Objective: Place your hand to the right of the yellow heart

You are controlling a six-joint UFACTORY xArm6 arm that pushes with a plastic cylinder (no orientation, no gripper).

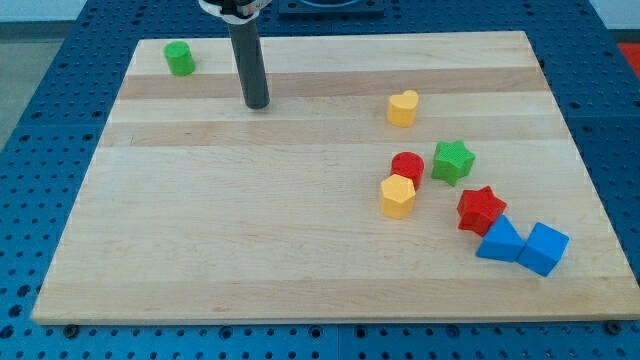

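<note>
A pale wooden tabletop [250, 240] filled most of the frame, resting on a blue perforated base [50, 100]. The dark rod [250, 65] stood upright near the view's top, and my tip [259, 104], the tool, met the wood there; it is a plain rod end with nothing to part or close, and it touched no block.

Well away toward the view's right of the tool, and at much the same height in the frame, sat the yellow heart [403, 108], standing alone. The tool was therefore on the heart's left side, with bare wood between them.

Farther off, down and to the right of the tool, were the remaining pieces: a blue cube [544, 248] and a blue triangular block [499, 241] side by side, a red star [481, 209] just above them, a green star [453, 161], a red cylinder [407, 168] and a yellow hexagonal block [397, 195] pressed close together. A small green cylinder [180, 58] lay to the tool's left, near the tabletop's top-left corner.
</note>
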